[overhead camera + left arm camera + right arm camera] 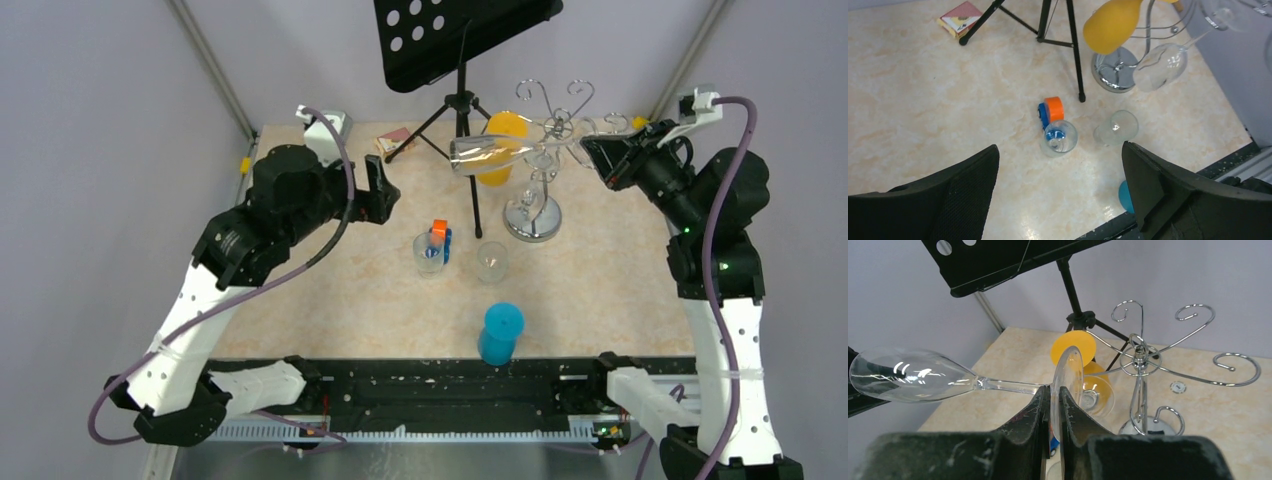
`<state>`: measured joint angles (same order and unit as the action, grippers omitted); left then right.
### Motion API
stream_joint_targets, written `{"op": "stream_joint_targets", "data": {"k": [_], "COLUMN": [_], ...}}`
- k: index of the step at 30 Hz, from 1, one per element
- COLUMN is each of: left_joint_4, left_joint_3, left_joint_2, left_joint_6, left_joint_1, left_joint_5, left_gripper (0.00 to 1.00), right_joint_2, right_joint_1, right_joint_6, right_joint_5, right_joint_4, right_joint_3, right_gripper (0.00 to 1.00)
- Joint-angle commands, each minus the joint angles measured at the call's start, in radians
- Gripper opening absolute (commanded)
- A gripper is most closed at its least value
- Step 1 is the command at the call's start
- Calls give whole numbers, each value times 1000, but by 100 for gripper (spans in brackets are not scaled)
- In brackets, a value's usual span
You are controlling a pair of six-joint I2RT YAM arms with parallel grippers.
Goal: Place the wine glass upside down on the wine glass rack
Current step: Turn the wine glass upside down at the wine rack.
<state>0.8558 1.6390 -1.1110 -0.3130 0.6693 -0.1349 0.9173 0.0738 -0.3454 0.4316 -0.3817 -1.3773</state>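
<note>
Stage: carry to the wine glass rack [533, 215], judged nearly done; the wine glass [485, 155] is in the air and on its side, not yet hung.
Table [330, 300]: the rack base stands between 2 and 3 o'clock of the table centre, near one foot of the music stand [455, 35].
Right gripper [603, 160]: closed on the foot of the wine glass; stem and bowl point to 9 o'clock in the top view.
Left gripper [383, 192]: fingers wide apart with nothing between them, at 9 o'clock of the rack and well apart from it.
Rack hooks: curled arms spread from the post top; in the right wrist view they lie at 3 o'clock of the clamped foot, near it.
Orange glass [505, 128]: appears to hang bowl-down at 10 o'clock of the post, so that hook is taken.
Next move: probably a wrist roll to bring the bowl downward, then a slide of the stem into a free hook so that the foot rests on the wire. The orange glass and the music stand legs leave little room on the 9 o'clock side.
Hidden, music stand: its desk is cut off by the top edge.
Hidden, rack: in the top view the wine glass crosses the hooks; touching or apart cannot be told.
Hidden, foot: seen edge-on between the fingers, so the depth of hold is unclear.
</note>
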Motion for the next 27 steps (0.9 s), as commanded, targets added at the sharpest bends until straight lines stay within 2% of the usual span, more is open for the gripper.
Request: {"op": "stream_joint_targets", "data": {"k": [1, 6, 17, 22, 27], "left_joint_4": [65, 142, 195, 206, 164], "left_joint_3": [-18, -25, -133, -180, -239], "left_joint_2": [-34, -85, -172, -176, -128], "left_joint_6": [-31, -101, -260, -304, -316], "left_joint_1": [-8, -52, -243, -309, -361], "left_joint_5": [-55, -3, 303, 329, 348], "left_gripper": [96, 99, 98, 98, 98], "right_joint_2": [-26, -14, 75, 124, 165], "right_joint_1": [-3, -3, 7, 36, 116], "right_joint_6": [100, 107, 83, 96, 183], "right_joint_5": [-34, -5, 130, 183, 145], "right_joint_4": [68, 81, 68, 25, -60], "right_joint_3": [-8, -15, -60, -89, -131], "right_gripper": [0, 0, 0, 0, 0]}}
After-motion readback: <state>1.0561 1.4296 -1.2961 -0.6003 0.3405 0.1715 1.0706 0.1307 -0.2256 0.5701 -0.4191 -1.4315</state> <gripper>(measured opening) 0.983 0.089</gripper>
